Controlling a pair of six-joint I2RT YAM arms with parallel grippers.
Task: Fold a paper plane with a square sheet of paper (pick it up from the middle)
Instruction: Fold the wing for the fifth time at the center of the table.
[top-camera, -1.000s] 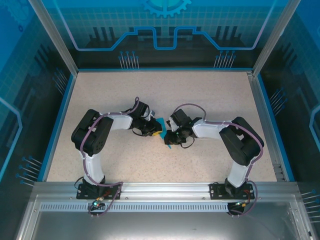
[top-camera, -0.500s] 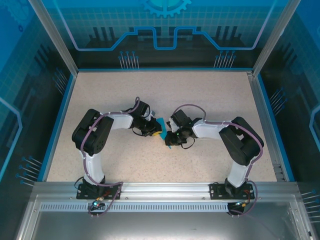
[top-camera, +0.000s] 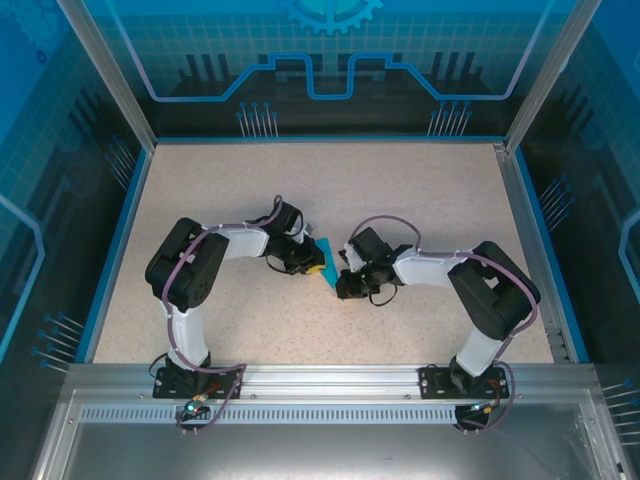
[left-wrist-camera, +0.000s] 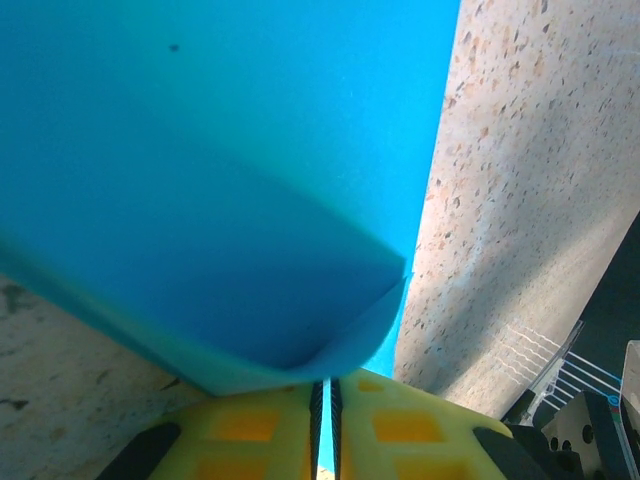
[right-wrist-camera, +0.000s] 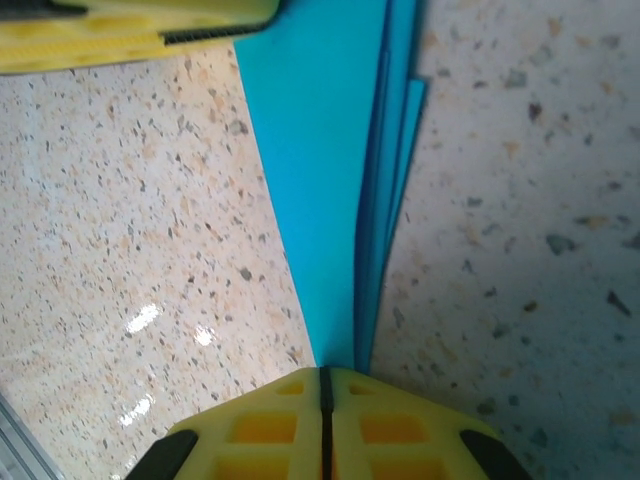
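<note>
- Now holding the paper (top-camera: 325, 249), already folded into layers, at mid-bench (top-camera: 250, 200) between both arms.
- Clamping the left claw (left-wrist-camera: 322, 400) tight on one curled edge, and the right claw (right-wrist-camera: 322, 400) tight on the narrow layered end.
- Probably sharpening a lengthwise crease, partway through folding, wings not yet shaped.
- Next, likely needing one steady pinch while sliding the other claw along the fold, without tearing.

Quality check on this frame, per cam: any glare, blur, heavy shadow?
Left wrist: the paper is close to the lens and looks soft, and a broad shadow band crosses the lower part of the table. Right wrist: paper edges crisp, a few small glints on the table left of them. Top external: even light, no glare, shadows faint.
</note>
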